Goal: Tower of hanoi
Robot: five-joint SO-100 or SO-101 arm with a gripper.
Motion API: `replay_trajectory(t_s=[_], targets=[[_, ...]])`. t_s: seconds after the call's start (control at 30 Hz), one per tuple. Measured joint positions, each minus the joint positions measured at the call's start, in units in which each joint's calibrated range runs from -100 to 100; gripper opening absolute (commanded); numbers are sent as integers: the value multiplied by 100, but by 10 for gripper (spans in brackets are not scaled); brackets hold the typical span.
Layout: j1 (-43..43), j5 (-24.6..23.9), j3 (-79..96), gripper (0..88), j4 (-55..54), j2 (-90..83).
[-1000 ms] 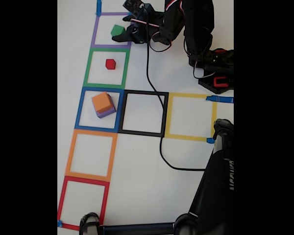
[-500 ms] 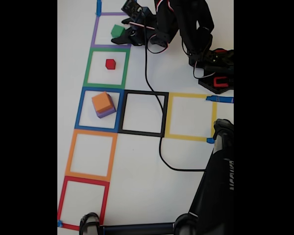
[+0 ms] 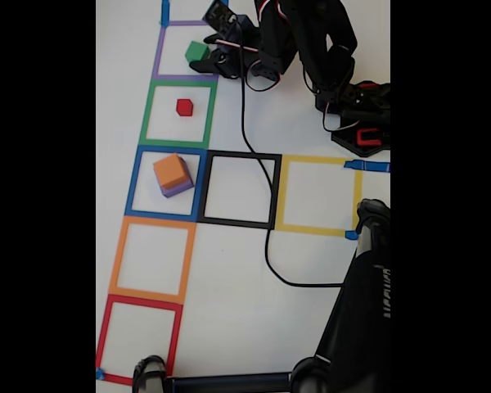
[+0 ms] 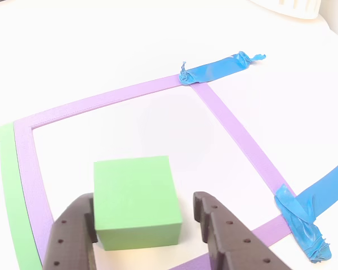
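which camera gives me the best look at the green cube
The other view: the green cube appears large and sharp, sitting inside the purple tape square between the open fingers of the gripper, with a gap on its right side. In the fixed view the cube is small, with the arm beside it.

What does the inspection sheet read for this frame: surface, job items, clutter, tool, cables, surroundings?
Surface: white table with taped square outlines, blue tape scraps at some corners.
Job's things: green cube in the purple outline; red cube in the green outline; orange cube stacked on the purple cube in the blue outline.
Clutter: nothing seen.
Grippers: tool open, fingers either side of the green cube, a gap on one side.
Cables: black cable crosses the black outline.
Surroundings: dark stand at the lower edge.
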Motion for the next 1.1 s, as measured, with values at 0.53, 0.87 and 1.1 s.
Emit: replay_trajectory(t_s=[0.53,0.87,1.1], targets=[[-94,0,89,53,427,-515],[-363,0,-142,43,4958,-4221],[-1077,36,-2063,40,9617,-6416]])
